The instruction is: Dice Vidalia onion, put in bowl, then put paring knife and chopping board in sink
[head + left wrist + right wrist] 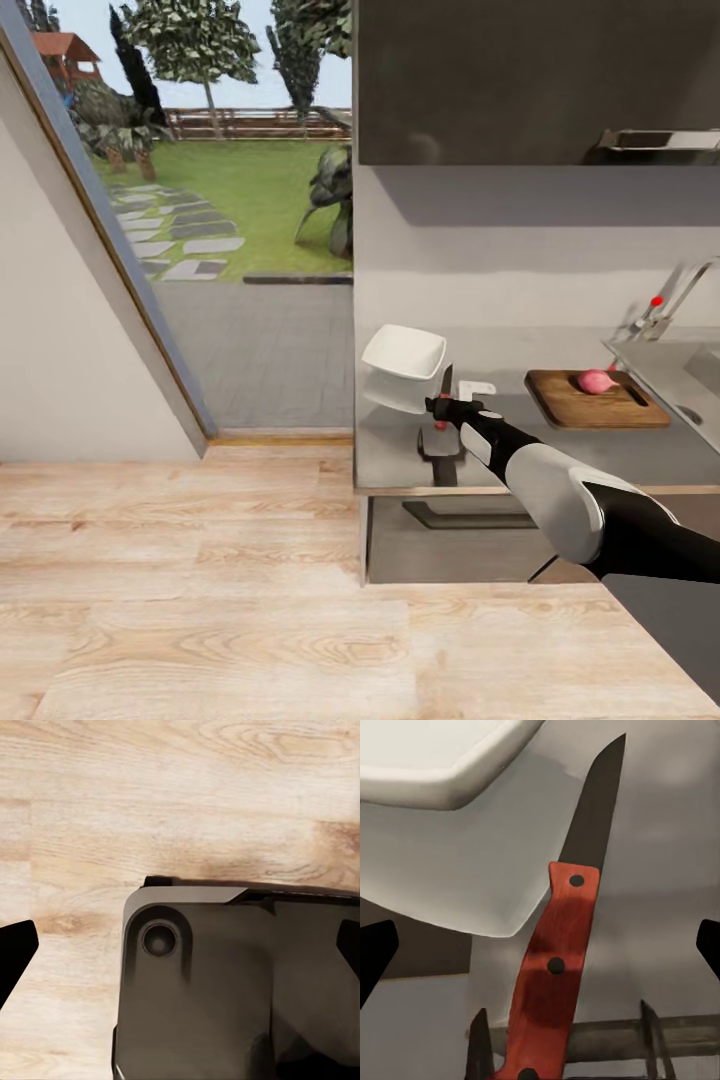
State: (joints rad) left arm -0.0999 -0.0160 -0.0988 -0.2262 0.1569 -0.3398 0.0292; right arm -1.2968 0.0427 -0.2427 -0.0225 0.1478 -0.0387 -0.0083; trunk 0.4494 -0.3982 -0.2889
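1. Right now the right gripper [441, 409] hangs low over the bench [500, 350], its jaws apart on either side of the paring knife [556, 967]; no squeeze yet.
2. Just beside lies the white bowl [404, 366].
3. Further along, the Vidalia onion [597, 381] sits on the chopping board [580, 408], near the sink [690, 370].
4. Seemingly the knife pick-up is in hand; next comes closing on the handle.
5. Meanwhile the left gripper [180, 967], jaws apart, holds nothing above the wood floor [150, 810].

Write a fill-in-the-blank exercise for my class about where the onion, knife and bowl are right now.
1. The onion lies on the ____.
2. The right gripper reaches for the knife, whose handle is coloured ____.
3. The white bowl stands on the counter to the ____ of the board in the head view.

Missing words: board; red; left
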